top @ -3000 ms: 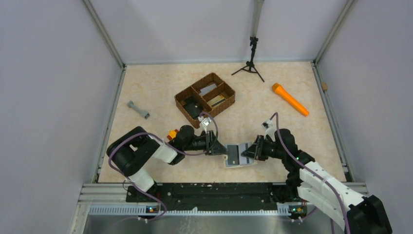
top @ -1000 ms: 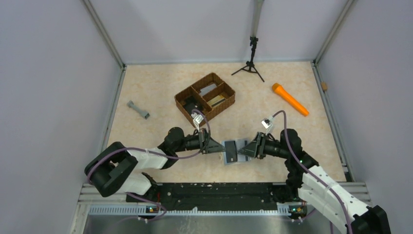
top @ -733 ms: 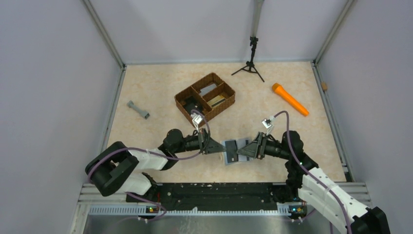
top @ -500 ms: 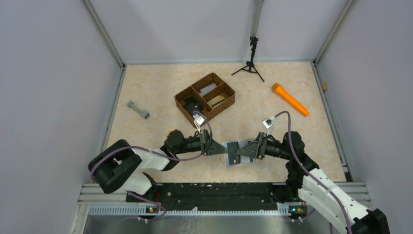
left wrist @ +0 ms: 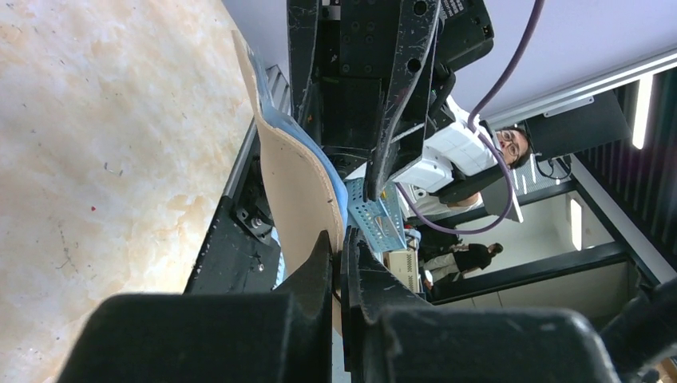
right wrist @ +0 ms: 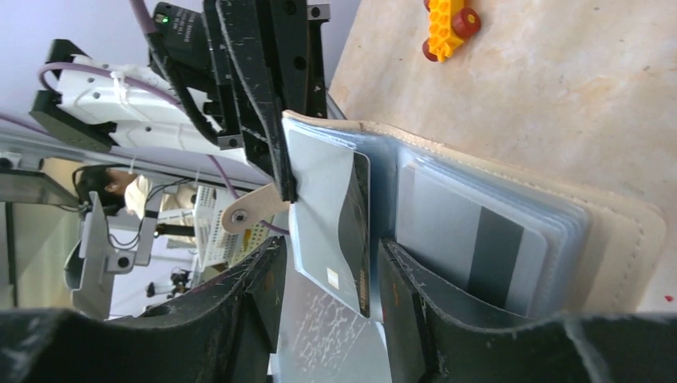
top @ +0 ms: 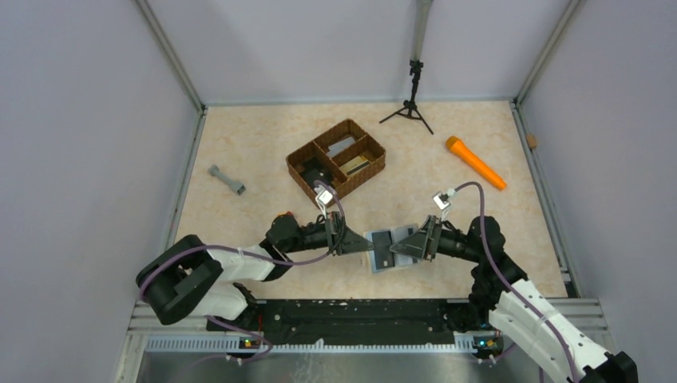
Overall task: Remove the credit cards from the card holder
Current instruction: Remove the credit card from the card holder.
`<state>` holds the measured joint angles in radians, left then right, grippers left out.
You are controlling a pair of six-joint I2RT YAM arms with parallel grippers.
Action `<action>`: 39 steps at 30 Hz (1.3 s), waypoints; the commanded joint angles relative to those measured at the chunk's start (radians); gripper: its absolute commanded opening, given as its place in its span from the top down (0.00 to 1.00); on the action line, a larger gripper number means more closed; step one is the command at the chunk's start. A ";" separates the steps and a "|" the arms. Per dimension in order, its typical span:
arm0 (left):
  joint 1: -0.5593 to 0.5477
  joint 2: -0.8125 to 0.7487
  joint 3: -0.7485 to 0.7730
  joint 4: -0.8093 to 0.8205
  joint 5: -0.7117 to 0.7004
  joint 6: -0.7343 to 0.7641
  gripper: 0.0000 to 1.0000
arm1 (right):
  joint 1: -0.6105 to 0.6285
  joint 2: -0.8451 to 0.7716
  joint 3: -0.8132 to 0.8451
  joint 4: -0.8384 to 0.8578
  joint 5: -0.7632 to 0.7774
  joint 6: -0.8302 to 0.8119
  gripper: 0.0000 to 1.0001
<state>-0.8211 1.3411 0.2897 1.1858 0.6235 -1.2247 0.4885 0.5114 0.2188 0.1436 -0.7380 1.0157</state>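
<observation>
Card holder (top: 383,251) is standing open between the grippers. Left gripper (top: 363,243) is pinching its cream edge, fingers pressed together. Right gripper (right wrist: 331,255) is spreading around one protruding credit card (right wrist: 343,207); contact is unclear. Beyond its fingertips, more cards (right wrist: 471,247) are sitting half hidden in pockets.

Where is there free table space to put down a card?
Bare tabletop lies between the wicker tray and the orange cylinder, and in the far left corner beyond the grey piece. Crowded: the near middle, where the left end effector and the right end effector meet at the card holder.
</observation>
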 commanded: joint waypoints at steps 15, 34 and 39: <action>-0.009 -0.069 0.005 0.060 -0.001 0.030 1.00 | 0.004 -0.099 0.043 0.220 -0.046 0.217 0.85; -0.007 -0.163 -0.016 -0.054 -0.031 0.099 1.00 | 0.004 -0.134 0.097 -0.058 0.065 0.071 1.00; 0.000 -0.232 -0.021 -0.155 -0.058 0.134 1.00 | 0.003 -0.130 0.113 -0.094 0.085 0.039 1.00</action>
<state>-0.8284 1.1744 0.2760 1.0763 0.6006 -1.1442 0.4885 0.3862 0.2642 0.0769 -0.6891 1.0981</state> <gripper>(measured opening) 0.024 0.008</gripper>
